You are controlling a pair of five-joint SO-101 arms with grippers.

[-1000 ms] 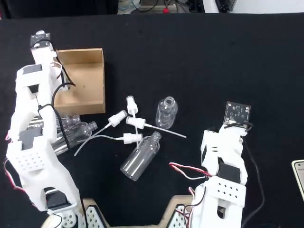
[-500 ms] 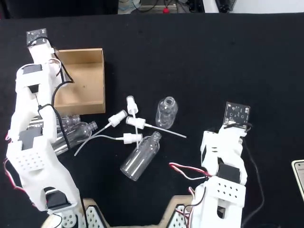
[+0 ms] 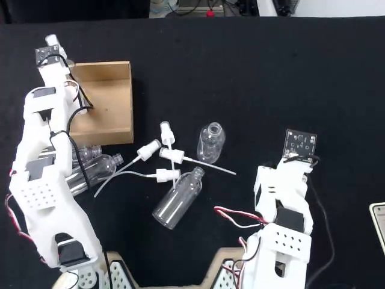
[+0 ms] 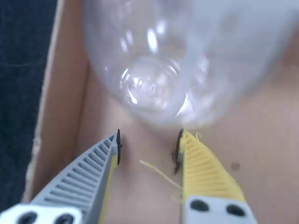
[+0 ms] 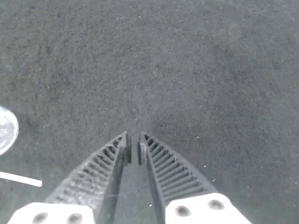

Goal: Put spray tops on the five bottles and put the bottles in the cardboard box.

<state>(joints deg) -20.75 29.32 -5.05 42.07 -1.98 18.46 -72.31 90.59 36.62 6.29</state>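
Observation:
A clear bottle (image 4: 182,60) lies inside the cardboard box (image 4: 70,140), just beyond my left gripper (image 4: 148,142), which is open with nothing between its fingers. In the high view the left arm (image 3: 45,114) stretches over the left side of the cardboard box (image 3: 111,102), and a white spray top (image 3: 53,40) pokes out past the arm's tip. Two bottles without tops (image 3: 99,162) lie beside that arm. Another open bottle (image 3: 210,141) and a longer bottle (image 3: 177,198) lie mid-table among loose spray tops (image 3: 167,133), (image 3: 149,149), (image 3: 168,175). My right gripper (image 5: 133,140) is shut and empty over bare cloth.
A black cloth (image 3: 271,78) covers the table. The right arm (image 3: 283,198) sits at the near right, away from the bottles. A white object (image 3: 379,223) touches the right edge. Cables and gear run along the far edge.
The left arm's wrist has shifted slightly over the box's far left corner, and the spray top past its tip shows again. The right arm has not moved.

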